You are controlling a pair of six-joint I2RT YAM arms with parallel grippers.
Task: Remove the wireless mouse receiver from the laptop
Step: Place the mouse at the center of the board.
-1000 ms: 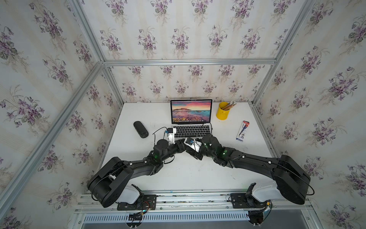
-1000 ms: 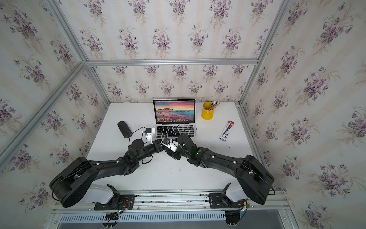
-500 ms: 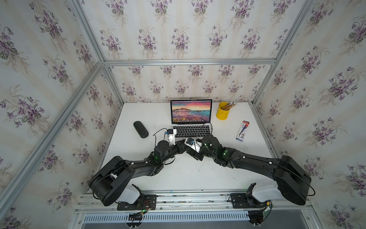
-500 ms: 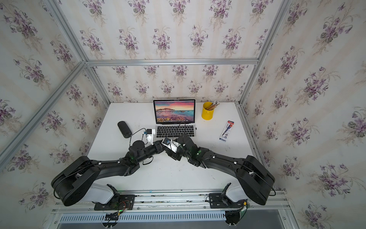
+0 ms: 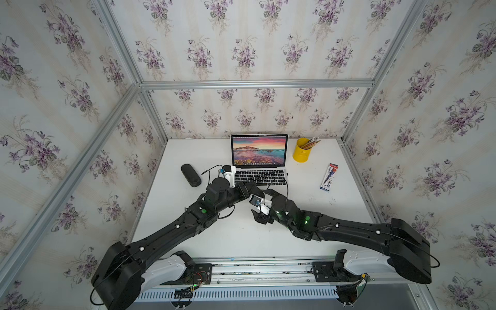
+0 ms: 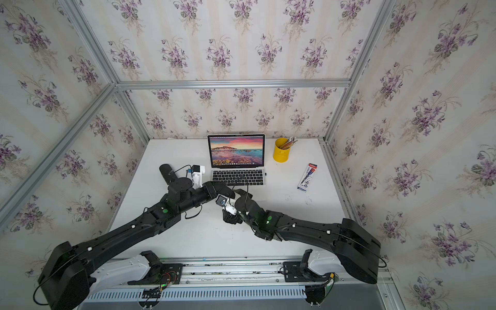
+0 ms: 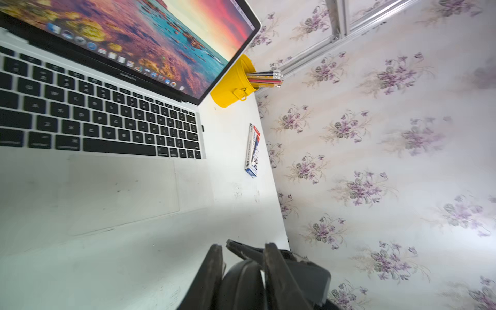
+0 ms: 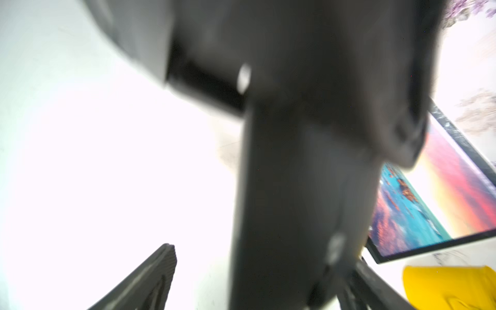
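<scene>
As it sits now, the wireless mouse receiver (image 7: 202,128): tiny black stub projecting from the right edge of the laptop (image 5: 258,175), level with the far rows of keys; seated in its port; nothing touches it.
Left gripper (image 7: 243,247): over the near part of the laptop, pointing right across the palm rest; fingers (image 7: 214,268) stand a narrow gap apart; a dark body shows in that gap; what it is, and whether anything is clamped, cannot be told.
Right gripper (image 8: 264,255): at the near edge of the laptop, just beside the left gripper; fingers (image 8: 158,271) spread wide apart; the blurred wrist view shows nothing held; the left arm (image 8: 295,161) fills that view.
Step in hand: judged as pre-approach; both grippers sit well left of the receiver; extraction not yet begun.
Next move: judged to fall to the right gripper; if the dark body proves to be clamped in the left gripper, close on it and take it over; later, with a free gripper, set one fingertip on each side of the stub; close on the stub alone, not on the laptop edge; pull straight right, along the port, without tilt.
Caution: the stub offers little to hold; slip is likely; the laptop may slide unless braced.
</scene>
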